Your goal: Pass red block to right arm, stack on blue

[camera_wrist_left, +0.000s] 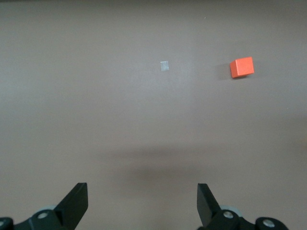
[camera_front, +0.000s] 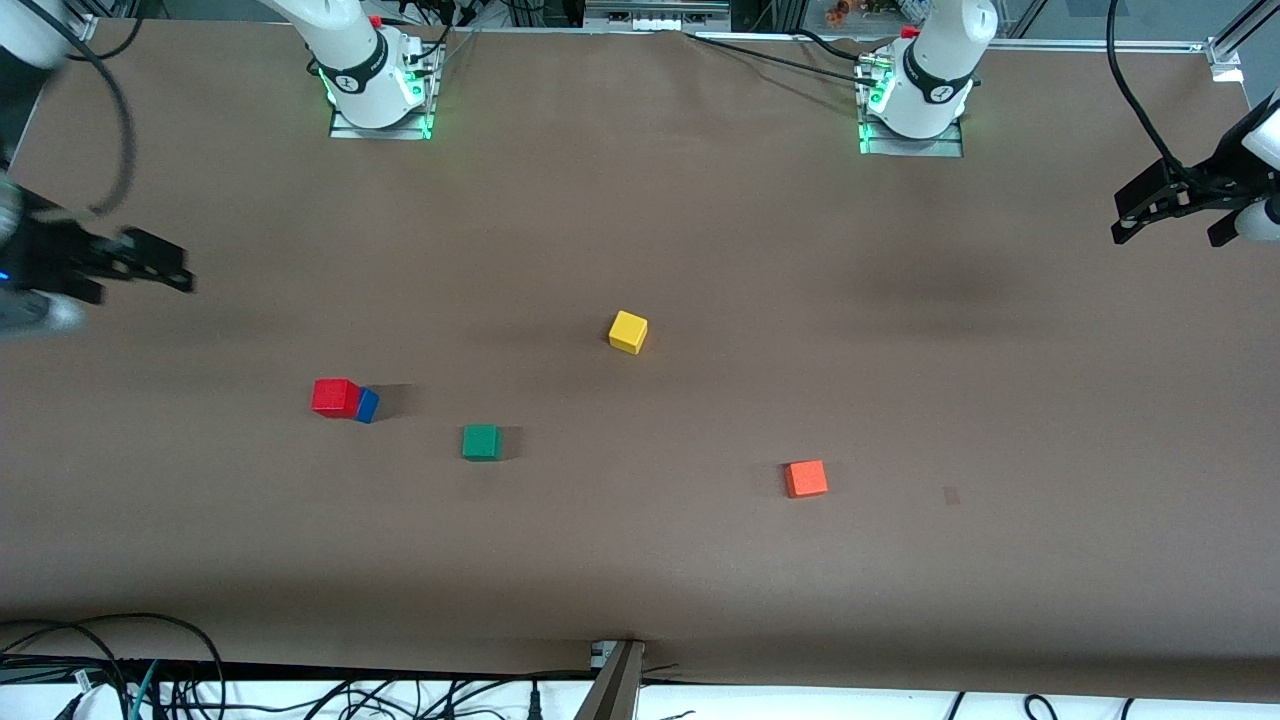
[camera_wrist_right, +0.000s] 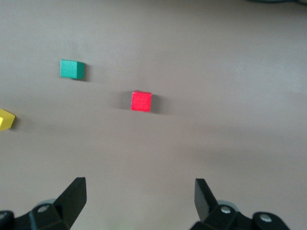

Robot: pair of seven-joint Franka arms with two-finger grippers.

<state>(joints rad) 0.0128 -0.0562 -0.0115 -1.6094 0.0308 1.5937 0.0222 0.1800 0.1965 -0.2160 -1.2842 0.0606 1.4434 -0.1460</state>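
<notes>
The red block sits on top of the blue block at the right arm's end of the table. Only one side of the blue block shows under it. In the right wrist view the red block hides the blue one. My right gripper is open and empty, up in the air over the table's edge at its own end, apart from the stack; it also shows in its wrist view. My left gripper is open and empty over the table's edge at its own end, and shows in its wrist view.
A green cube lies beside the stack, toward the middle. A yellow cube lies mid-table. An orange cube lies toward the left arm's end, with a small tape mark next to it.
</notes>
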